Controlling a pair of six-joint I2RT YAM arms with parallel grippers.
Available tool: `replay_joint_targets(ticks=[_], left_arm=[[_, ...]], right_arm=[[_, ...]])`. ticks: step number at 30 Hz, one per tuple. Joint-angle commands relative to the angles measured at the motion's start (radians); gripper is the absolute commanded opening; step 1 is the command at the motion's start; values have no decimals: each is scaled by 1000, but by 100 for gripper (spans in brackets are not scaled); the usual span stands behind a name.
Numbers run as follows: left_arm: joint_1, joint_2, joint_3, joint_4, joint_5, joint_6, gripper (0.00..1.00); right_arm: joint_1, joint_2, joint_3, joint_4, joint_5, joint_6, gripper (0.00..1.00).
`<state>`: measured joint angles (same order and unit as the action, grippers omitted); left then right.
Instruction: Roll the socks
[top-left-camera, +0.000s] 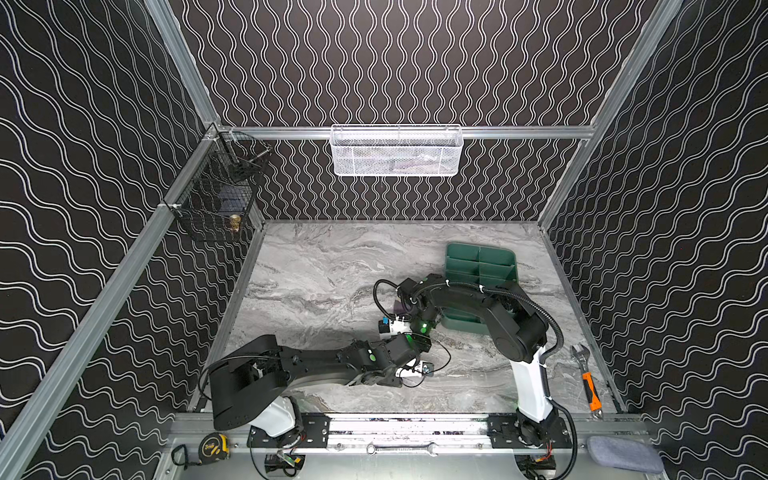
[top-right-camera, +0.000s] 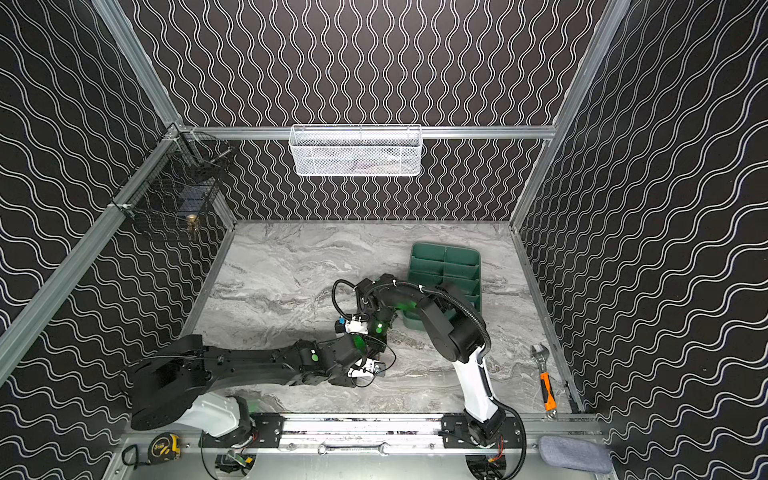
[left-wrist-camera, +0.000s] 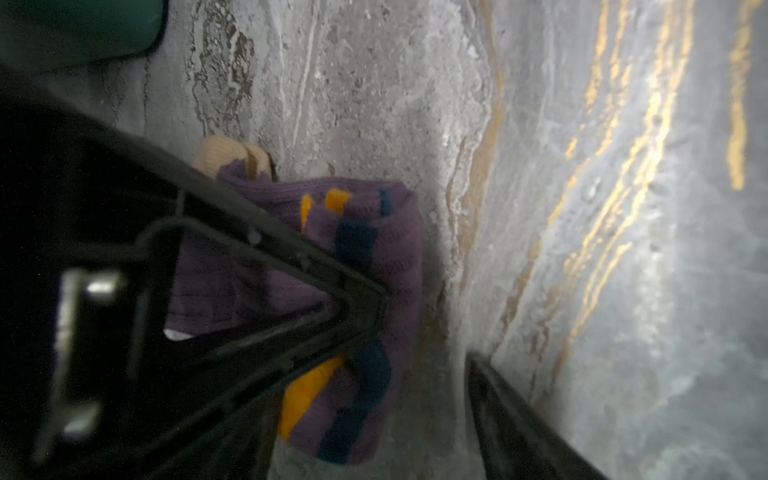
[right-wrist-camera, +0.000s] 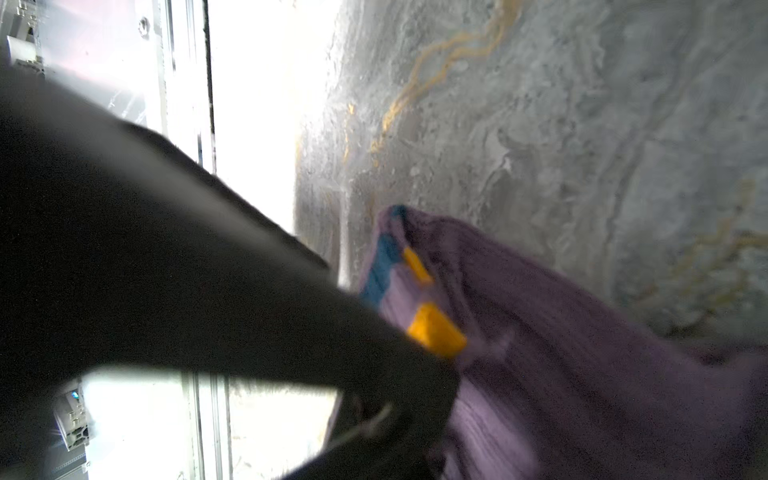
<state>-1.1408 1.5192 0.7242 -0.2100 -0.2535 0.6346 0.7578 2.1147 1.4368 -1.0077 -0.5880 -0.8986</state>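
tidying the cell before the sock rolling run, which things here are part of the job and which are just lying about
Job: purple sock with orange and navy stripes; no second sock shows.

Lying about: green tray, orange-handled wrench, tape measure, grey pad, spanner on the front rail, white mesh basket, black wire basket.

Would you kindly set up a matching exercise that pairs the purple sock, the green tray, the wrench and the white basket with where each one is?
Things:
1. purple sock
2. green tray
3. wrench
4. white basket

Places:
A. hanging on the back rail
B. along the right edge of the table, near the front
C. near the middle of the table
D. on the table, toward its far right corner

Pairs: 1-C; 2-D; 3-B; 4-A
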Motion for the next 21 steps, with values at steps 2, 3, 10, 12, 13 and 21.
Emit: replay_joint_targets(ticks=[2, 3, 10, 12, 13, 21], left_arm=[[3, 34, 18, 28, 68, 3, 52], [3, 41, 21, 22, 77, -6, 46], [3, 65, 36, -27, 112, -48, 14], [3, 60, 34, -42, 117, -54, 9], [3, 58, 34, -49, 118, -58, 8], [59, 83, 60, -129, 229, -109, 0]], right_arm=[[5, 19, 11, 84, 67, -17, 0], [4, 21, 12, 84, 64, -17, 0], [4, 19, 9, 88, 64, -10, 0], [3, 15, 4, 92, 66, -7, 0], [3, 12, 2, 95, 64, -5, 0], [-11, -74, -87, 170, 52, 15, 18]])
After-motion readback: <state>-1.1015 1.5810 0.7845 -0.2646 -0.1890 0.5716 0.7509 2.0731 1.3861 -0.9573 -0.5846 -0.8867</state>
